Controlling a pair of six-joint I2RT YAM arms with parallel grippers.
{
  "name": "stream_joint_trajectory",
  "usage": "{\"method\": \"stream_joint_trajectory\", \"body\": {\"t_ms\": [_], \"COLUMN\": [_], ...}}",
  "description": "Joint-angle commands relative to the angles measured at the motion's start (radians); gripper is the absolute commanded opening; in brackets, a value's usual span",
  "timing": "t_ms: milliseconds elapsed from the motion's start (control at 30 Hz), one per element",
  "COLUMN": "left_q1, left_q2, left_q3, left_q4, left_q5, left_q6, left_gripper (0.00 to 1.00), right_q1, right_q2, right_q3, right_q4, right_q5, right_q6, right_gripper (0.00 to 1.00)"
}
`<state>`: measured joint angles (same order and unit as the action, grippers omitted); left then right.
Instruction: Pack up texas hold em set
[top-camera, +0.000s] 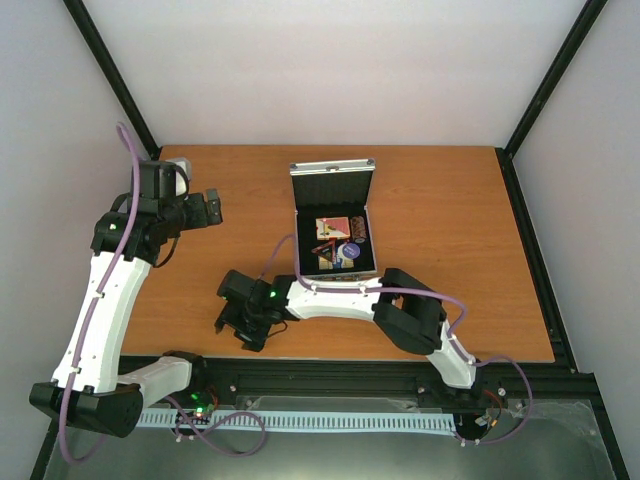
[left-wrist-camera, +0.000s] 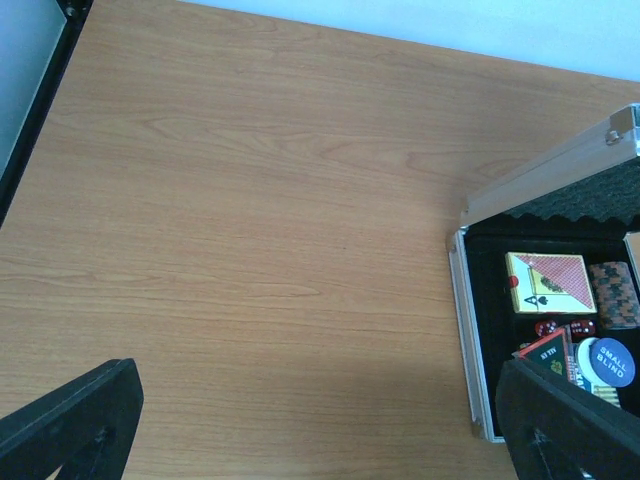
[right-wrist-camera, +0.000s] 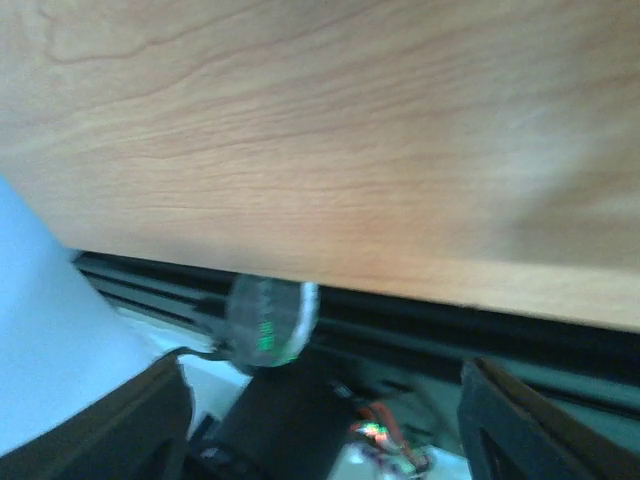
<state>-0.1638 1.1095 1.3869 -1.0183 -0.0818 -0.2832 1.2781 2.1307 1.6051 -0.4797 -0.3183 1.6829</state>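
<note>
The silver case (top-camera: 297, 240) stands open mid-table with its lid (top-camera: 332, 180) upright. Inside lie a pink card deck (top-camera: 332, 228), a brown chip stack (top-camera: 358, 230), a black triangle (top-camera: 324, 247) and a blue disc (top-camera: 348, 253). The left wrist view shows the case rim (left-wrist-camera: 462, 330), the deck (left-wrist-camera: 550, 282), the chips (left-wrist-camera: 613, 293), red dice (left-wrist-camera: 562, 327) and the blue disc (left-wrist-camera: 608, 362). My left gripper (top-camera: 212, 208) (left-wrist-camera: 320, 440) is open and empty, left of the case. My right gripper (top-camera: 235, 325) (right-wrist-camera: 320, 430) is open and empty over the table's front edge.
The right wrist view is blurred. It shows the table's front edge (right-wrist-camera: 400, 290), the black rail below it, and a round grey part with a green glow (right-wrist-camera: 268, 318) that I cannot identify. Black frame posts (top-camera: 110, 75) stand at the back corners.
</note>
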Motion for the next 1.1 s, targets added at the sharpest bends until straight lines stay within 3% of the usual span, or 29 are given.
{"method": "stream_joint_trajectory", "body": {"t_ms": [0,200,500,800,1067], "left_q1": [-0.002,-0.002,-0.002,-0.002,-0.002], "left_q2": [-0.009,-0.011,0.028,0.04,0.022], "left_q3": [0.015,0.036,0.0,0.028,0.018], "left_q4": [-0.012,-0.028,-0.003,-0.003,0.014], "left_q5": [-0.045,-0.093,-0.083,-0.093,-0.085], "left_q6": [0.024,0.043,0.064,0.065,0.035], "left_gripper": [1.0,1.0,1.0,1.0,1.0], "right_q1": [0.021,0.045,0.047,0.034,0.047], "right_q2": [0.053,0.157,0.207,0.289,0.355], "right_q3": [0.077,0.167,0.172,0.34,0.432], "right_q4": [-0.004,0.053,0.121,-0.007,-0.081], "right_q5": [-0.02,-0.096,-0.123,-0.13,-0.205], "right_q6": [-0.004,0.023,0.078,0.02,-0.086], "right_gripper": [0.82,0.86,0.8,0.78,0.87]}}
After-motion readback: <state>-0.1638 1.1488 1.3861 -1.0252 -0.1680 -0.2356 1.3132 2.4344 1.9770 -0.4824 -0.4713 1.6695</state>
